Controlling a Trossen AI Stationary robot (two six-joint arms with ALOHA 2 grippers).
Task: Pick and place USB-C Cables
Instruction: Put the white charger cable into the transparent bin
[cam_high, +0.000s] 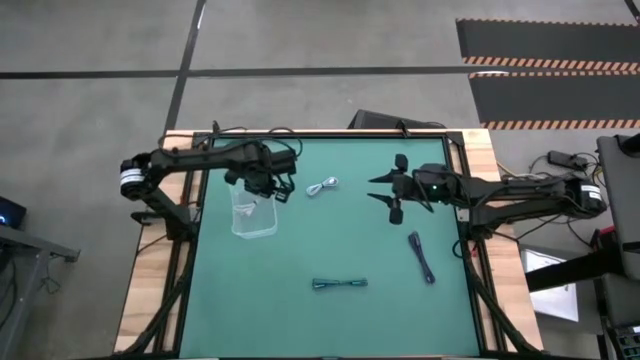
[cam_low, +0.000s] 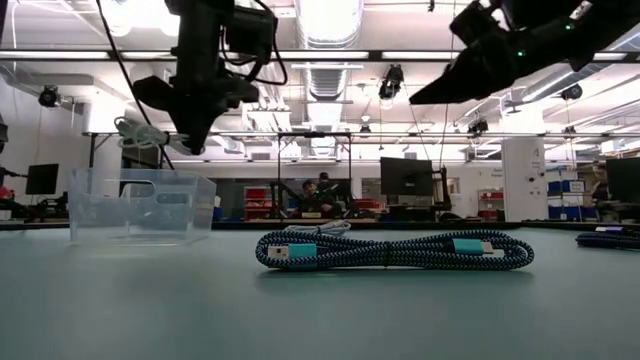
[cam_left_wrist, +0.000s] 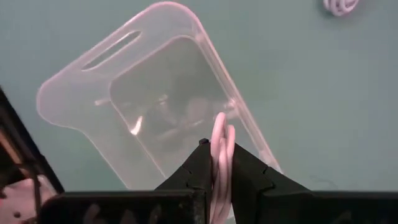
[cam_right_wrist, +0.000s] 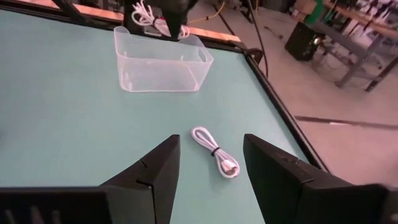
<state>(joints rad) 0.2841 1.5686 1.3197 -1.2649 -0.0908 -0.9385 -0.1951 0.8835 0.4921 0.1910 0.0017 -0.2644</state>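
The cables were in four spots. One white cable (cam_left_wrist: 219, 155) was pinched tight in the left hand (cam_left_wrist: 217, 163). That hand was up in the air over the clear plastic box (cam_high: 254, 218), which stood on the left part of the green table (cam_high: 330, 245). In the left wrist view the white loops stuck up between the two dark fingers (cam_left_wrist: 193, 171), with the box open right under them. In the low view the same cable (cam_low: 140, 133) hung above the box (cam_low: 140, 205), not yet inside it.

The second white cable (cam_high: 322, 187) lay coiled on the table, between the two hands. The right hand (cam_high: 397, 187) was just beside it, up in the air, and was partly open with nothing in it. In the right wrist view that white cable (cam_right_wrist: 214, 151) showed down on the table between the two spread fingers (cam_right_wrist: 149, 171), and the box (cam_right_wrist: 160, 63) stood farther off.

One dark cable with teal ends (cam_high: 339, 284) lay flat near the front middle of the table. In the low view it (cam_low: 390, 250) was the closest thing. The other dark cable (cam_high: 421, 256) lay tilted on the right side of the table, near the right arm.
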